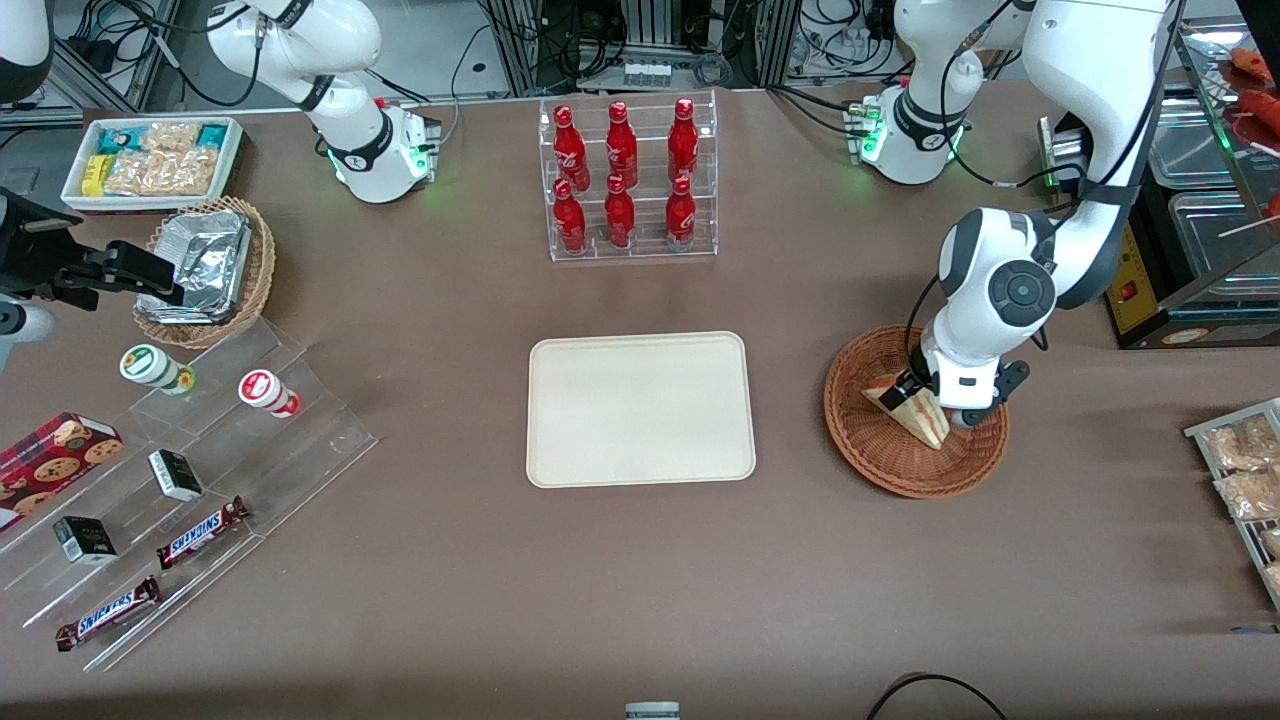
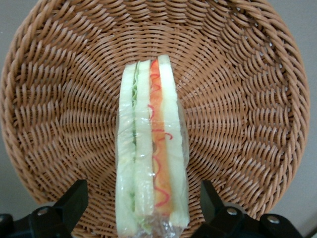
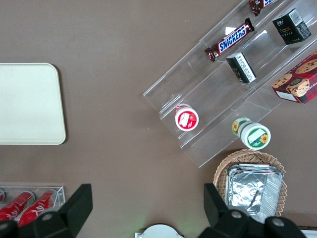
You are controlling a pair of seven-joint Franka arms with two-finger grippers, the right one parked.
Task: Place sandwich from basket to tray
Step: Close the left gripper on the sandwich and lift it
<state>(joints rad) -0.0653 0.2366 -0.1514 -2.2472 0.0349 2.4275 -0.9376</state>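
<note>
Right, my gripper (image 1: 925, 392) is above the basket (image 1: 915, 470), lower right of frame, fingers (image 2: 74, 201) wide, over the sandwich (image 2: 151, 148).

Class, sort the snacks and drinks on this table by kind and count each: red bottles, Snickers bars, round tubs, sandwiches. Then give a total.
Red bottles: 6
Snickers bars: 2
Round tubs: 2
Sandwich: 1, in the basket, below the gripper's open jaws
Total: 11
</note>
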